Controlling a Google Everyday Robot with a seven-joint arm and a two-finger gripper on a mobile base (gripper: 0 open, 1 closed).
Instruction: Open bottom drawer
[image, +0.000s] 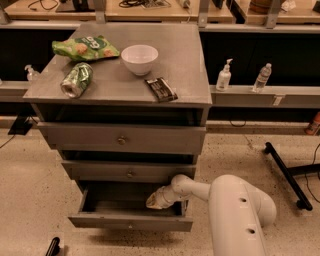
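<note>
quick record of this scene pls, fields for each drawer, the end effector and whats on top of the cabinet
bottom drawer: pulled out, grey interior showing
middle drawer: looks partly open
top drawer: looks partly open
end effector: inside the open bottom drawer, toward its right side, behind the front panel
cabinet top: green chip bag, green can on its side, white bowl, dark snack bar

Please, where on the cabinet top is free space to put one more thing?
Free: the front strip between the can and the dark wrapper, and the back right corner beyond the bowl. Crowded: the back left, with the chip bag. The gripper sits in the open bottom drawer, at its right.
</note>
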